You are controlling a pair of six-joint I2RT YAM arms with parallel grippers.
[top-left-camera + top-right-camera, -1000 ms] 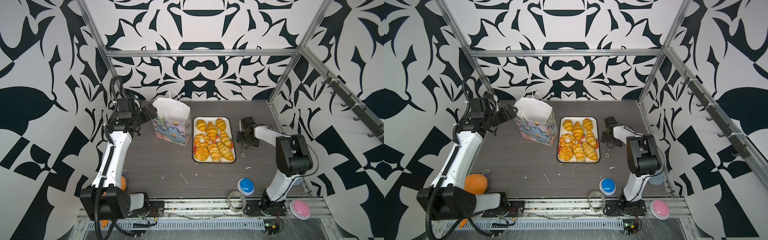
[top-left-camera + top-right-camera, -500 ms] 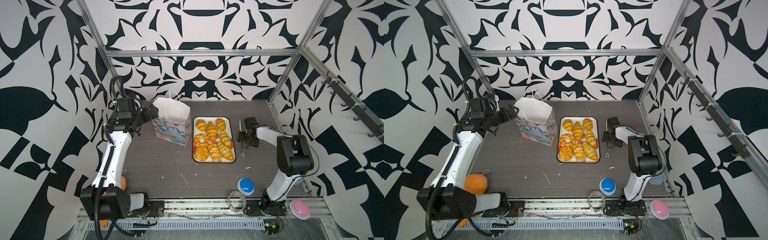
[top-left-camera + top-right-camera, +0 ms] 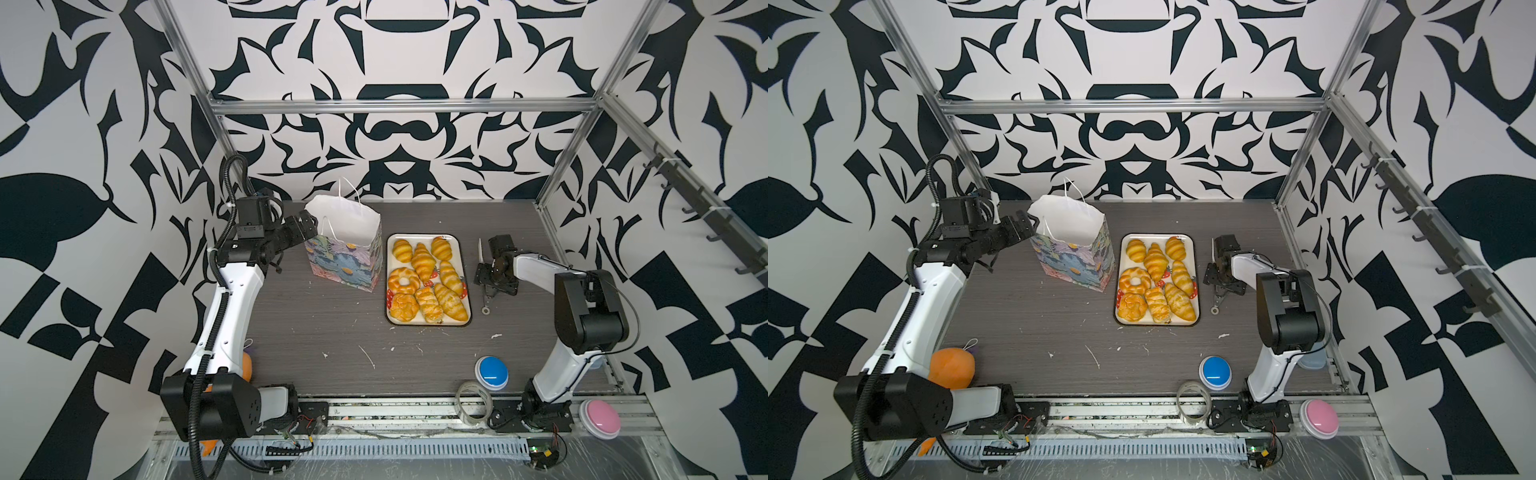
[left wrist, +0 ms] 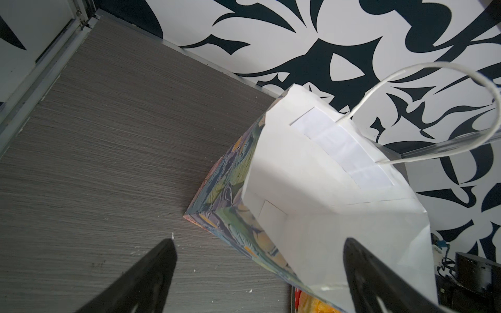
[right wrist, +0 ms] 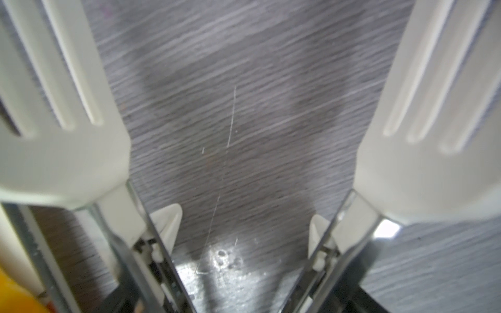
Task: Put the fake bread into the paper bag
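Observation:
The fake bread (image 3: 422,259) (image 3: 1156,259), several glossy golden pastries, lies on a cream tray (image 3: 455,241). Left of the tray stands the flowered paper bag (image 3: 349,266) (image 4: 311,189), upright with its mouth open. My left gripper (image 3: 305,226) (image 4: 259,240) is open at the bag's left top rim. One of its fingers is outside the wall and the other is over the white lining. My right gripper (image 3: 490,270) is right of the tray, low over the table. It holds metal tongs (image 5: 62,151) with white heads, spread wide with nothing between them.
A blue button (image 3: 491,372), a tape roll (image 3: 473,401) and a pink button (image 3: 599,418) sit at the front right. An orange plush (image 3: 952,368) lies at the front left by the left arm's base. The patterned walls stand close behind the bag.
My right wrist has turned slightly, so more of a white tong tip now shows in the top views. The left arm, bag and bread have not moved.

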